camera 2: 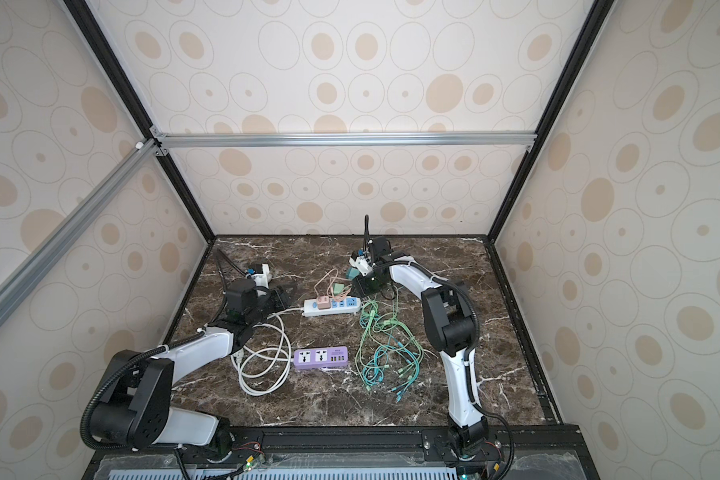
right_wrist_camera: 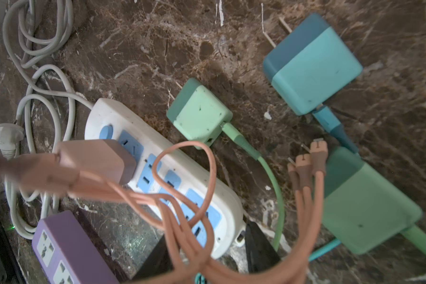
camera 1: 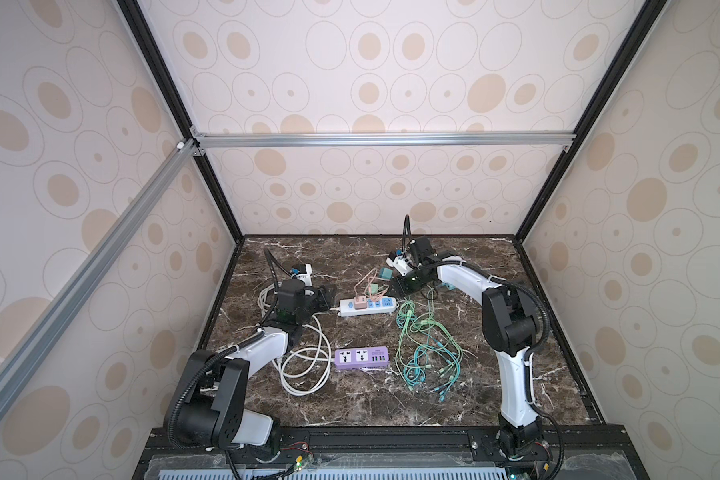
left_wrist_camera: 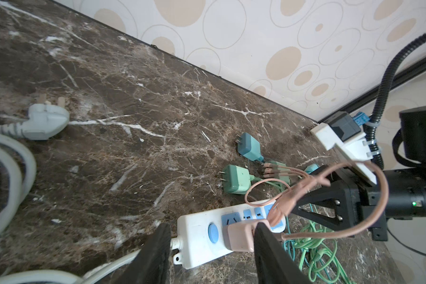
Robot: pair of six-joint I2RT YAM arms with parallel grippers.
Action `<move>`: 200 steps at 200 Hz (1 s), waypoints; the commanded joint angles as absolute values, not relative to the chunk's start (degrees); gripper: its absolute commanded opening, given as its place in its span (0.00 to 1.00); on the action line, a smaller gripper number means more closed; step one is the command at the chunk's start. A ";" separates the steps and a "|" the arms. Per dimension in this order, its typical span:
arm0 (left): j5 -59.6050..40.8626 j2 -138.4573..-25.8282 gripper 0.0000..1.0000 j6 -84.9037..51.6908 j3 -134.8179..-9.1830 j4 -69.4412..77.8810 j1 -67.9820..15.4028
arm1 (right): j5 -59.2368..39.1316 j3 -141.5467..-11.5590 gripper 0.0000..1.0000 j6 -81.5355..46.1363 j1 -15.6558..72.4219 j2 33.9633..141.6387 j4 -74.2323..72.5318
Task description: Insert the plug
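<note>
As a top view shows, the pink plug (camera 1: 359,303) sits seated in the white power strip (camera 1: 368,308) at mid-table. From the left wrist, the left gripper (left_wrist_camera: 212,227) is released, jaws part open short of the plug. From the right wrist, the right gripper (right_wrist_camera: 207,238) straddles the strip's far end; whether it clamps, I cannot tell.

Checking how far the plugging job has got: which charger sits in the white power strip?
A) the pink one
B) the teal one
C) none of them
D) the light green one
A: the pink charger stands in a socket of the white power strip, while the teal charger and the light green charger lie unplugged beside it.
</note>
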State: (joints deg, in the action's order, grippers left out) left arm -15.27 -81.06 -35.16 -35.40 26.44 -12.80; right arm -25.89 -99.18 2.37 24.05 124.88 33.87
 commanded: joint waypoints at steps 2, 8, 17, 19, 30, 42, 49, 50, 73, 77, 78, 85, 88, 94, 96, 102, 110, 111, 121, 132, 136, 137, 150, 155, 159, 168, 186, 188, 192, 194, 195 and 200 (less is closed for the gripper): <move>-15.98 -81.17 0.61 -36.87 -34.98 27.79 -12.00 | -27.16 -102.14 0.47 2.41 24.36 127.45 35.36; -16.57 -82.18 0.63 -36.68 -35.42 27.49 -11.95 | -27.20 -102.41 0.47 2.42 24.43 127.88 35.49; -17.68 -84.30 0.63 -36.15 -36.52 26.85 -11.87 | -27.16 -102.63 0.47 2.58 24.54 128.37 35.53; -17.89 -84.82 0.63 -36.06 -36.84 26.71 -11.87 | -27.16 -102.71 0.47 2.51 24.59 128.51 35.53; -19.30 -87.88 0.62 -36.00 -38.26 26.75 -11.86 | -27.01 -102.91 0.47 2.40 24.85 128.99 35.58; -21.05 -91.31 0.61 -36.44 -39.54 27.99 -11.86 | -26.65 -103.02 0.47 2.36 25.00 129.50 35.71; -22.11 -93.25 0.60 -36.92 -40.14 28.84 -11.86 | -26.63 -103.01 0.47 2.45 25.24 129.70 35.69; -22.26 -93.56 0.60 -36.96 -40.28 28.92 -11.86 | -26.63 -102.96 0.47 2.41 25.28 129.71 35.69; -24.72 -99.35 0.57 -37.60 -42.54 30.37 -11.87 | -26.72 -102.83 0.48 2.79 25.77 130.08 36.00; -25.04 -100.11 0.56 -37.53 -42.81 30.41 -11.87 | -26.72 -102.68 0.48 2.81 25.81 130.12 36.01; -25.09 -100.24 0.56 -37.53 -42.90 30.41 -11.87 | -26.72 -102.71 0.48 2.81 25.87 130.14 35.98; -25.26 -101.26 0.56 -37.35 -43.27 30.56 -11.87 | -26.93 -102.66 0.48 2.89 25.90 130.16 36.00; -25.31 -101.55 0.56 -37.24 -43.44 30.47 -11.87 | -27.05 -102.55 0.48 2.89 26.00 130.17 36.09; -25.31 -102.13 0.56 -37.01 -43.63 30.33 -11.87 | -27.24 -102.52 0.48 2.99 25.93 130.06 36.15; -25.31 -102.22 0.56 -36.96 -43.69 30.37 -11.87 | -27.31 -102.43 0.48 3.08 25.95 130.07 36.17; -25.39 -102.59 0.56 -36.75 -43.78 30.28 -11.87 | -27.42 -102.33 0.48 3.15 26.03 130.03 36.29; -25.62 -102.95 0.56 -36.45 -43.93 29.95 -11.80 | -27.59 -102.24 0.48 3.18 26.04 129.99 36.38; -25.73 -102.98 0.56 -36.42 -43.98 29.87 -11.83 | -27.64 -102.23 0.48 3.22 26.07 129.95 36.38; -25.92 -103.43 0.55 -36.05 -44.09 29.41 -11.87 | -28.09 -102.00 0.48 3.34 26.17 129.77 36.47; -26.01 -103.92 0.53 -35.56 -44.06 28.90 -11.87 | -28.51 -101.61 0.48 3.38 26.27 129.64 36.56; -26.08 -104.04 0.52 -35.43 -43.96 28.73 -11.87 | -28.56 -101.39 0.48 3.35 26.32 129.56 36.55; -26.14 -104.05 0.52 -35.38 -43.95 28.69 -11.87 | -28.56 -101.32 0.48 3.35 26.30 129.55 36.51; -26.62 -104.07 0.49 -35.16 -43.28 28.65 -11.87 | -28.65 -100.62 0.48 3.36 26.74 129.09 36.66; -26.63 -103.94 0.47 -35.09 -42.86 28.74 -11.87 | -28.76 -100.18 0.48 3.34 26.90 128.90 36.74; -26.63 -103.81 0.46 -35.03 -42.49 28.82 -11.87 | -28.82 -99.80 0.47 3.46 26.98 128.65 36.79; -28.35 -103.13 0.45 -34.85 -41.31 29.07 -11.87 | -29.00 -98.88 0.48 3.52 27.39 128.05 36.76; -28.45 -101.38 0.43 -34.33 -38.48 29.27 -11.87 | -29.09 -96.82 0.48 3.65 28.06 126.78 36.77; -28.41 -101.13 0.43 -34.22 -38.05 29.22 -11.87 | -29.09 -96.56 0.48 3.64 28.15 126.64 36.77; -28.34 -100.59 0.43 -34.11 -37.38 29.18 -11.87 | -29.10 -96.10 0.47 3.61 28.28 126.30 36.70; -28.31 -100.38 0.42 -34.04 -37.07 29.16 -11.87 | -29.16 -95.85 0.47 3.65 28.41 126.12 36.69; -28.31 -100.25 0.42 -34.03 -36.91 29.13 -11.87 | -29.21 -95.69 0.47 3.63 28.40 126.12 36.71; -28.17 -99.48 0.42 -33.86 -36.04 29.06 -11.87 | -29.31 -95.12 0.48 3.60 28.61 125.71 36.66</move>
State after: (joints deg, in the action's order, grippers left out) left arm -26.81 -102.37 -35.62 -39.77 29.93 -12.10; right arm -28.29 -98.63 2.81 26.55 128.09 34.30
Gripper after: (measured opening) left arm 0.427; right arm 0.475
